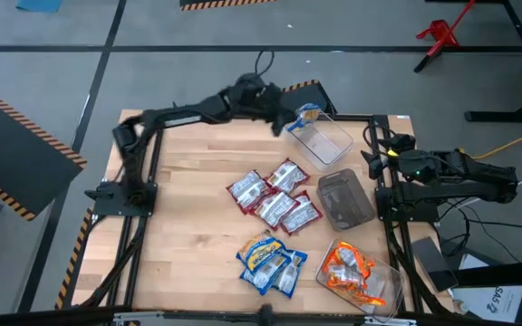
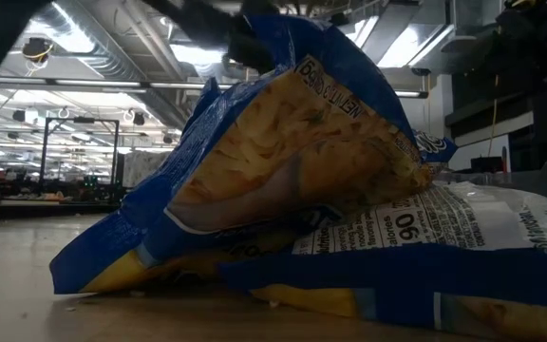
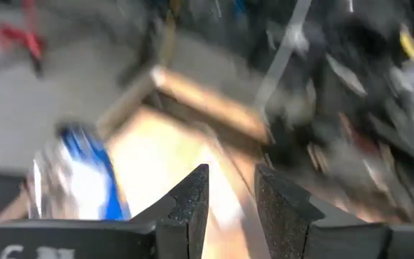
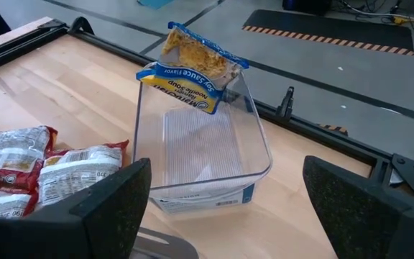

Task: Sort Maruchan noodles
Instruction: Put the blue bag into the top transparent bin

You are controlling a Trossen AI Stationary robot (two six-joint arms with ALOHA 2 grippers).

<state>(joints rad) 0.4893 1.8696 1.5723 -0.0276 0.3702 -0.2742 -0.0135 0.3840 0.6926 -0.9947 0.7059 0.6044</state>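
A blue-and-yellow noodle packet [image 4: 192,68] [image 1: 308,115] sits tilted on the far rim of an empty clear tub [image 4: 207,147] [image 1: 323,143], its lower edge over the tub. My left gripper [image 3: 232,191] [image 1: 277,110] is open with nothing between its fingers. It hovers by the tub's far-left corner, and the blue packet [image 3: 85,176] is off to one side of it. My right gripper [image 4: 225,180] [image 1: 376,156] is wide open and waits at the table's right edge, facing the tub. Red packets [image 1: 272,195] and blue packets [image 1: 270,260] [image 2: 283,190] lie on the table.
A dark grey tub [image 1: 344,199] stands right of the red packets. A clear tub [image 1: 359,273] near the right front corner holds orange packets. Bare wood lies along the table's left half [image 1: 188,199]. The black frame rail [image 1: 343,116] runs behind the empty tub.
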